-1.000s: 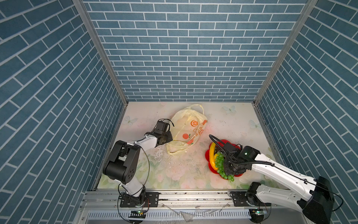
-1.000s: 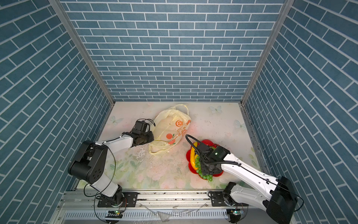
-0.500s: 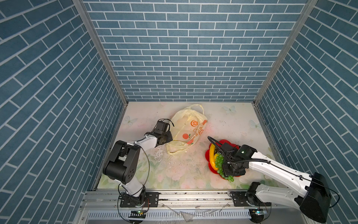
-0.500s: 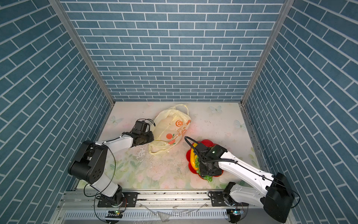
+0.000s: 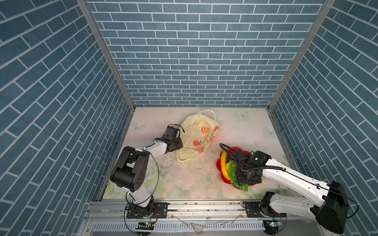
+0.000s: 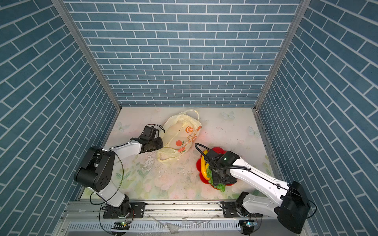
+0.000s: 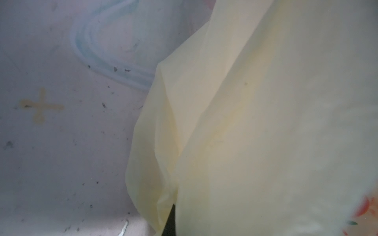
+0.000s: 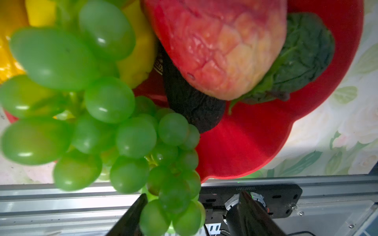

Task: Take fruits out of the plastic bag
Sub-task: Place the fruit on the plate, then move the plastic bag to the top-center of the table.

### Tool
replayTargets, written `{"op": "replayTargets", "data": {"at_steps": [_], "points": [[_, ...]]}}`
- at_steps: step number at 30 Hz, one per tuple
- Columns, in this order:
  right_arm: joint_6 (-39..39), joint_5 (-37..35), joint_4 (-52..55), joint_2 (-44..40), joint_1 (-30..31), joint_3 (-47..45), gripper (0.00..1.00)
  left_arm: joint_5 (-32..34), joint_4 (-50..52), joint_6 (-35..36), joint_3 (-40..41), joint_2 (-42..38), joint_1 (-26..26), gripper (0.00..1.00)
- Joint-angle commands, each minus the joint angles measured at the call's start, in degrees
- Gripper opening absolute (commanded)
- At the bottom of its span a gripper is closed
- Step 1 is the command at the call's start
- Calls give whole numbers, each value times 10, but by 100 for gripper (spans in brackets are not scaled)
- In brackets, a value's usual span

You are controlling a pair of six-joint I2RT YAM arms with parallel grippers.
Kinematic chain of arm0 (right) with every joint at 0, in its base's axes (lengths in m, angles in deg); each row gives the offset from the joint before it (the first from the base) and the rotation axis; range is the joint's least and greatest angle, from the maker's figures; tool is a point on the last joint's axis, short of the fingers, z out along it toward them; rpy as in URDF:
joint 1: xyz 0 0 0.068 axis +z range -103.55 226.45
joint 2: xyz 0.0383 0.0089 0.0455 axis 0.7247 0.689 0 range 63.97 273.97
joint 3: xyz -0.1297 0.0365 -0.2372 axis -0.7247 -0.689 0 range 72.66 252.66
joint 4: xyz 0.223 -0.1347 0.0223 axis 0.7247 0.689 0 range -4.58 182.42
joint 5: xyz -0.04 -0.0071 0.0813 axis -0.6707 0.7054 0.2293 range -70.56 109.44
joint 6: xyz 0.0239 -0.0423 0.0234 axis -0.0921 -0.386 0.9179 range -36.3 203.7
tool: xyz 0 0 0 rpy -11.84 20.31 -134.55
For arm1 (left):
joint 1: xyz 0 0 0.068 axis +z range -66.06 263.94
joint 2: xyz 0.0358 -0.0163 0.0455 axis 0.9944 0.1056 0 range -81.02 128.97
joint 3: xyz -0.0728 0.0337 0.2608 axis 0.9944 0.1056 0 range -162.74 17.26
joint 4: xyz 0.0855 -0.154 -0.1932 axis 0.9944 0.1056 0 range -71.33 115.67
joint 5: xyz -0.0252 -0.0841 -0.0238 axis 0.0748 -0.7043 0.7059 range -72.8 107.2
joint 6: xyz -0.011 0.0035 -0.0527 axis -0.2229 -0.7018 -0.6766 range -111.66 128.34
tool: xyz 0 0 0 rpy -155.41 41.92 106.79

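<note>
Pale-yellow plastic bag [image 5: 196,139] lies on the table [image 5: 245,126] with handles pointing to 1 o'clock, left hand [image 5: 180,146] pinching its 9 o'clock edge, while at 4 o'clock the spread right hand [image 8: 192,196] straddles the grape bunch [image 5: 232,173] on the red plate [image 5: 218,163].

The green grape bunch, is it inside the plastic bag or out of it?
Out. The grape bunch lies on the red plate, beside the banana, apart from the plastic bag in both top views.

Pale-yellow plastic bag [image 5: 196,134] w/ orange-slice prints; red plate [image 8: 255,143]; green grapes [image 8: 108,100], yellow banana [image 5: 223,164]; pastel floral table [image 5: 184,183]; blue brick-pattern walls [image 5: 194,61], white joints.
</note>
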Motion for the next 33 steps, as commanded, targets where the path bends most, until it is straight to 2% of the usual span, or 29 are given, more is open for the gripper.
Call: {"op": "replayTargets", "data": {"at_steps": [1, 4, 7, 12, 17, 24, 28, 30, 33], "points": [[9, -31, 26, -29, -1, 47, 74, 12, 34, 30, -49, 21, -14, 12], [-8, -65, 40, -31, -17, 80, 75, -2, 61, 59, -105, 61, -25, 12], [-34, -105, 46, -22, -50, 115, 76, -8, 124, 102, -194, 115, -37, 11], [-52, -131, -25, -47, -125, 123, 78, -2, 232, 175, -354, 190, -56, 12], [-42, -110, -122, -79, -192, 84, 83, -24, 355, 260, -566, 285, -59, 13], [-6, -49, -191, -127, -303, 8, 88, -22, 497, 366, -845, 426, -59, 17], [15, 2, -223, -159, -363, -43, 89, -16, 523, 397, -947, 482, -59, 29], [26, 19, -233, -173, -393, -66, 89, 1, 512, 397, -958, 488, -59, 39], [48, 50, -258, -196, -436, -109, 92, 42, 500, 383, -957, 484, -60, 59]]}}
